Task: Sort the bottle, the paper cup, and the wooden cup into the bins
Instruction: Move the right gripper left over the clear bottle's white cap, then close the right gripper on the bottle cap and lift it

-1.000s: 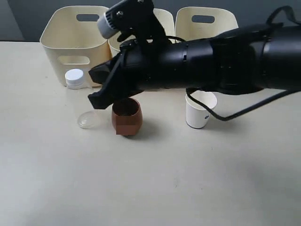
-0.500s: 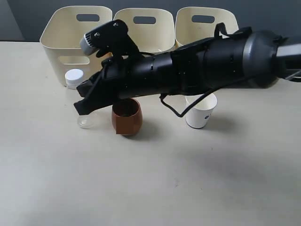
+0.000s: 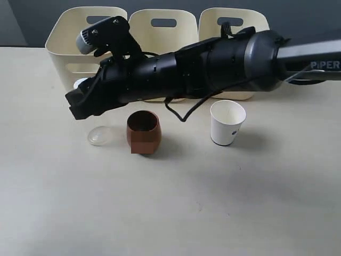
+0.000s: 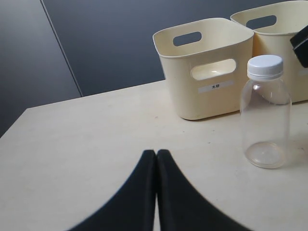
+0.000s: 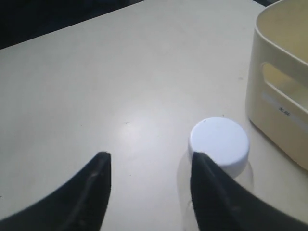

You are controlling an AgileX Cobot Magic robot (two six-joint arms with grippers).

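Bottle [image 3: 99,136] mostly behind right arm [image 3: 213,64]

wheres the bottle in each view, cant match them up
Exterior: bottle at left, mostly hidden behind the right arm; only its base and a sliver of cap show.
Left wrist: whole bottle, upright, in front of the bins.
Right wrist: seen from above, its white cap just outside one fingertip.
Shared landmark: the left-end bin behind it.
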